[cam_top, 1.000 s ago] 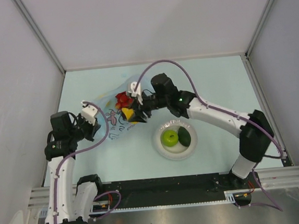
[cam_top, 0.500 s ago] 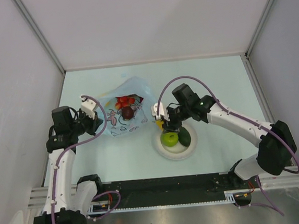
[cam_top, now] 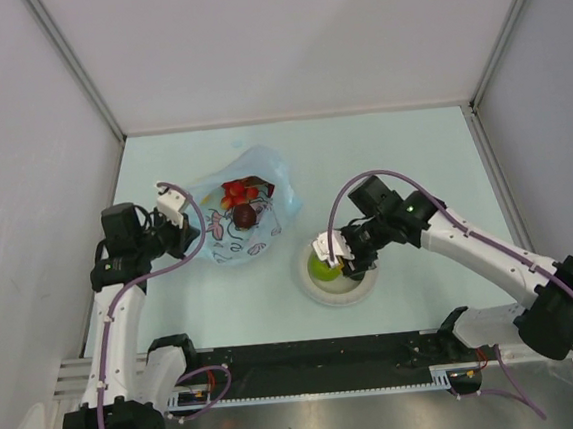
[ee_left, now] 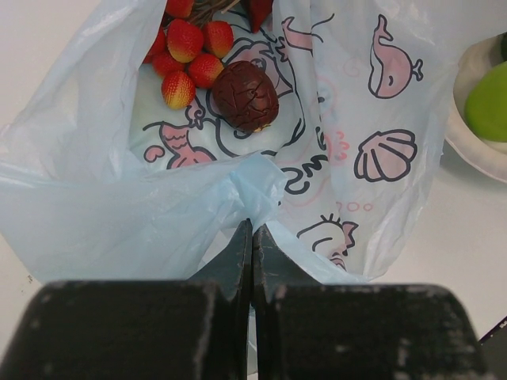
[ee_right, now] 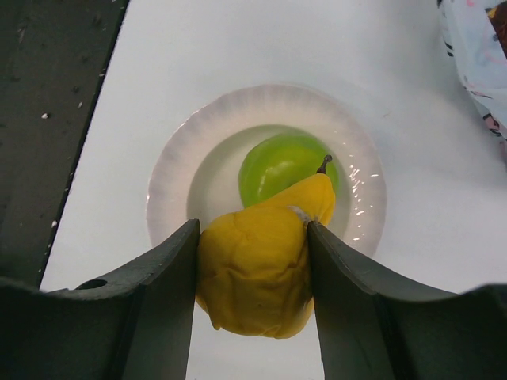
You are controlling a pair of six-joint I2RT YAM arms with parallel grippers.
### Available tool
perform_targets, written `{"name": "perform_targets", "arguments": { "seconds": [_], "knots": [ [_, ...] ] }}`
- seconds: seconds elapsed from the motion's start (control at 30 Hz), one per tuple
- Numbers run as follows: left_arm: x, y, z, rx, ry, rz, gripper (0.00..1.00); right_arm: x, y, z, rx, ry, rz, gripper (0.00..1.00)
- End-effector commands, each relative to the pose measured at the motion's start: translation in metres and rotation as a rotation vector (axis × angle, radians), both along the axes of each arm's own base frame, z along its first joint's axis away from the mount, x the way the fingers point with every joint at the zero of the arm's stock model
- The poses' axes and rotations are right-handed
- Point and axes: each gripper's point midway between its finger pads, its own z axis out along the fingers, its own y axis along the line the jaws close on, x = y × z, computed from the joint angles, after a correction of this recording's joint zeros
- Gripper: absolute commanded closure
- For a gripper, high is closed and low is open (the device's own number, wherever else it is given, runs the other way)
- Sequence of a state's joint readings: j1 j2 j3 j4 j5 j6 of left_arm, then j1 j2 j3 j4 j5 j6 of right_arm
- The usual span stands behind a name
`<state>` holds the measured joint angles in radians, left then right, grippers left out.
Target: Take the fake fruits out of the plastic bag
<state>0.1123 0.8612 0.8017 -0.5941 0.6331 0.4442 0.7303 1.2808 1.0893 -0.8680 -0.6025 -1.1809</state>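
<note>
Right wrist: my right gripper (ee_right: 252,229) pinches the pear (ee_right: 253,281) over the plate (ee_right: 170,182); lowering and letting go looks next. My left gripper (ee_left: 252,237) clamps the plastic bag (ee_left: 119,222).

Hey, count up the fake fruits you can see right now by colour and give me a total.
Green: 2, green apple and avocado
Yellow: 1, yellow fruit
Maroon: 1, maroon round fruit
Red: 1, red bunch
Total: 5 in view

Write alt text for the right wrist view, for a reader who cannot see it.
The right tool grips a yellow pear over a white plate that holds a green apple. A corner of the printed plastic bag shows at the upper right.
</note>
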Motion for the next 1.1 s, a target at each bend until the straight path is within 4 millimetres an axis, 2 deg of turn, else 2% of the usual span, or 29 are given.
{"name": "perform_targets", "arguments": {
  "seconds": [0.0, 0.07, 0.33, 0.47, 0.67, 1.0, 1.03, 1.07],
  "knots": [
    [0.0, -0.007, 0.006, -0.03, -0.029, -0.023, 1.0, -0.021, -0.012, -0.004, -0.01, 0.03, 0.068, 0.75],
    [-0.001, -0.006, 0.005, -0.019, -0.028, -0.02, 1.0, -0.033, -0.01, -0.004, 0.012, 0.033, 0.096, 0.75],
    [-0.006, -0.01, -0.003, -0.041, 0.007, -0.026, 1.0, -0.046, -0.008, -0.012, 0.121, -0.154, 0.254, 0.71],
    [-0.004, -0.012, 0.0, -0.057, 0.007, -0.024, 1.0, -0.049, -0.001, -0.012, 0.172, -0.223, 0.306, 0.69],
    [-0.005, -0.011, 0.003, -0.056, 0.004, -0.02, 1.0, -0.053, 0.001, -0.026, 0.179, -0.237, 0.341, 0.68],
    [-0.018, -0.012, 0.006, -0.051, 0.005, -0.024, 1.0, -0.051, 0.004, -0.047, 0.149, -0.237, 0.378, 0.65],
    [-0.018, -0.012, 0.005, -0.052, 0.005, -0.025, 1.0, -0.05, 0.003, -0.048, 0.144, -0.234, 0.378, 0.64],
    [-0.018, -0.011, 0.006, -0.055, 0.003, -0.02, 1.0, -0.05, 0.002, -0.051, 0.139, -0.235, 0.384, 0.57]
  ]
}}
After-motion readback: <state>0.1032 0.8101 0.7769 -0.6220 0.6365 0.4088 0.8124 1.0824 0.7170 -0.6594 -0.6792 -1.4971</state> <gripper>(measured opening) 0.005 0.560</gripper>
